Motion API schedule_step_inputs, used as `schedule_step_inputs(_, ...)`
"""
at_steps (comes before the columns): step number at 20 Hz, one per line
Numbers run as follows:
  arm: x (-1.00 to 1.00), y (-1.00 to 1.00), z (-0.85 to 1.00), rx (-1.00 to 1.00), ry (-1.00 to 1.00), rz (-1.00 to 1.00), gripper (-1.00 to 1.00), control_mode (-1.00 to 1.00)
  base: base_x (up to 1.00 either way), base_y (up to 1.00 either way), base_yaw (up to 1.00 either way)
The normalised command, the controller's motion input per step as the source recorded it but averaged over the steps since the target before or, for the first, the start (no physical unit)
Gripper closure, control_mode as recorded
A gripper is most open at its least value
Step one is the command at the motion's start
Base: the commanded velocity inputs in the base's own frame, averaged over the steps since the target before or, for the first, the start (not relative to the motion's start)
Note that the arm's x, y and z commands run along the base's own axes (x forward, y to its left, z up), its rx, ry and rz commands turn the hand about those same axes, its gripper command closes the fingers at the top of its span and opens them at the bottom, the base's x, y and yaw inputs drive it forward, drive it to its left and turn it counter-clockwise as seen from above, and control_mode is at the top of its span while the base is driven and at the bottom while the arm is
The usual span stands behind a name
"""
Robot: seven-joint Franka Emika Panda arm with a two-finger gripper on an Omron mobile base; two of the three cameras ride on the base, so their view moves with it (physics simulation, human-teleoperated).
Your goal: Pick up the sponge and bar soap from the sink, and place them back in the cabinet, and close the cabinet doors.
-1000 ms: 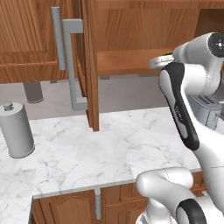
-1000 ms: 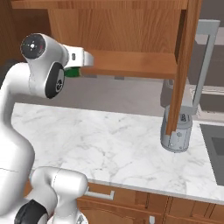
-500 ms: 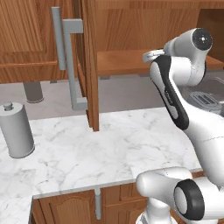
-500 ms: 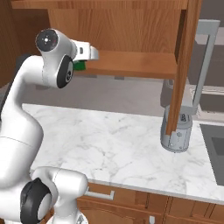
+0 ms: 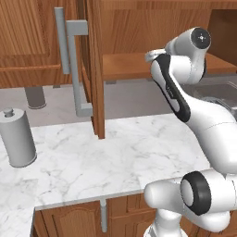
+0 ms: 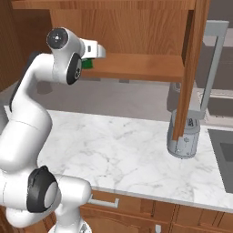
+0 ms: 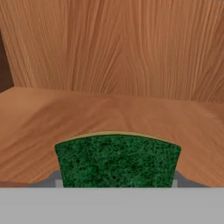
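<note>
The sponge [image 7: 117,159], dark green on top with a thin yellow edge, sits between my gripper's [image 7: 116,183] fingers, which are shut on it. In the right base view the sponge [image 6: 86,64] shows as a green patch under the white hand, at the left end of the cabinet's wooden shelf [image 6: 136,66]. The hand view looks along that shelf [image 7: 109,113] to the cabinet's back wall, with the sponge low over the board. Both cabinet doors [image 5: 95,69] [image 6: 191,68] stand open. A corner of the dark sink [image 6: 225,154] shows at the right. The bar soap is out of view.
A grey metal canister [image 5: 17,139] [image 6: 184,136] stands on the white marble counter [image 5: 115,152]. The open doors' long grey bar handles [image 5: 69,55] [image 6: 211,68] jut out over the counter. Short arched wood fronts [image 5: 69,220] run below the counter edge.
The arm has stretched up and forward, carrying the sponge further in over the cabinet shelf. The doors and the canister have not moved.
</note>
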Motion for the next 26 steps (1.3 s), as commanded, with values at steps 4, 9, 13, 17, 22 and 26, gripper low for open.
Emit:
schedule_step_inputs(4, 0.23, 0.11, 0.00, 0.00, 0.00, 0.00, 1.00, -1.00, 0.00, 0.00, 0.00)
schedule_step_inputs(9, 0.25, 0.13, -0.02, 0.00, 0.00, 0.00, 1.00, -1.00, 0.00, 0.00, 0.00)
schedule_step_inputs(13, 0.17, 0.14, -0.07, 0.00, 0.00, 0.01, 1.00, -1.00, 0.00, 0.00, 0.00)
schedule_step_inputs(17, 0.14, 0.14, -0.11, 0.00, 0.00, 0.01, 1.00, -1.00, 0.00, 0.00, 0.00)
schedule_step_inputs(22, 0.16, 0.13, -0.14, 0.00, 0.00, 0.01, 1.00, -1.00, 0.00, 0.00, 0.00)
schedule_step_inputs(26, 0.17, 0.11, -0.13, 0.00, 0.00, 0.01, 1.00, -1.00, 0.00, 0.00, 0.00)
